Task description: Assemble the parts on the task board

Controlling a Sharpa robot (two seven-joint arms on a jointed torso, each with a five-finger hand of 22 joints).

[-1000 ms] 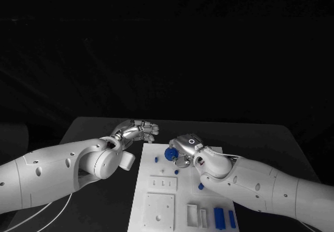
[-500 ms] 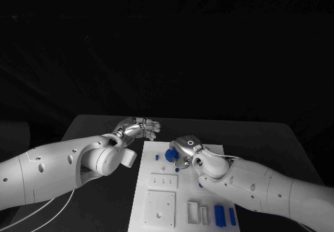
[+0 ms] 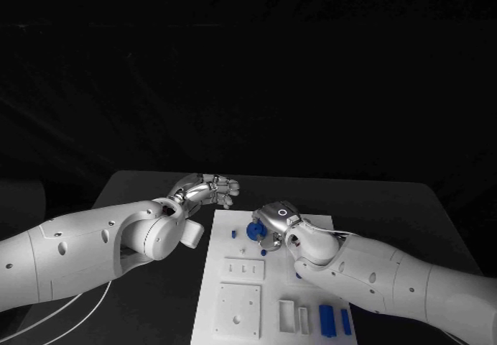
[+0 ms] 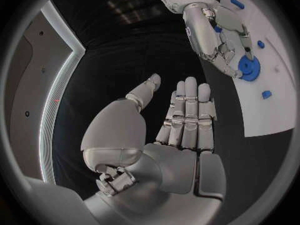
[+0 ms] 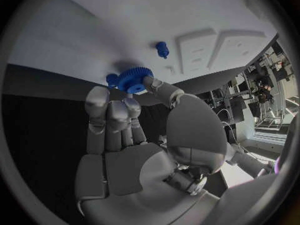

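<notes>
The bench [image 3: 414, 208] is black and flat, and the room behind it is very dark. The white task board [image 3: 233, 277] lies in the middle of the bench, between the two arms.

Not much has moved since the earlier pictures. The left robot hand [image 3: 207, 190] still sits just past the board's far left corner. The right robot hand [image 3: 274, 219] has stayed over the far end of the board with the blue gear [image 3: 255, 229].

There are two robot hands. The left one holds nothing; in the left wrist view its fingers [image 4: 187, 115] are straight and side by side, with the thumb apart. The right one pinches the blue gear between thumb and fingers. In the right wrist view the gear [image 5: 134, 79] is right against the board, beside a small blue peg [image 5: 112, 78].

There is one blue gear. I can count two long blue bars [image 3: 333, 320] standing side by side at the near right end of the board. A few small blue bits [image 3: 233, 233] sit near the gear; they are too small to count well.
</notes>
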